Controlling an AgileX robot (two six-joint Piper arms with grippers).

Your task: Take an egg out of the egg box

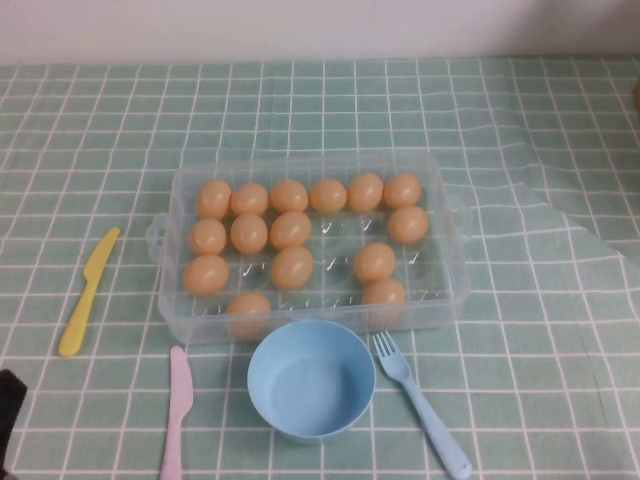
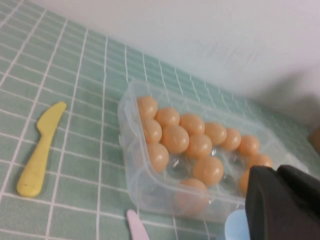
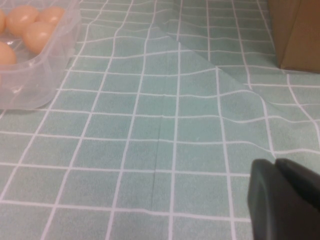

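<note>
On the green checked tablecloth (image 1: 560,330), seen from the high view, the egg box (image 1: 445,300) sits in the middle with orange-tan eggs in its cups; one egg (image 1: 292,267) lies near the box's centre. Just in front of the box stands a light-blue bowl (image 1: 311,380). A blue fork (image 1: 420,402) lies right of the bowl, a pink knife (image 1: 177,410) left of it, and a yellow knife (image 1: 88,291) left of the box. A dark bit of the left arm (image 1: 10,405) shows at the near left edge, well apart from the box.

From the left wrist view, the left gripper (image 2: 282,202) hangs well away from the box, touching nothing; I cannot tell how wide it stands.

From the right wrist view, the right gripper (image 3: 285,200) hovers over bare cloth, well to the box's right, near a brown carton (image 3: 295,32); its width is likewise unclear.
</note>
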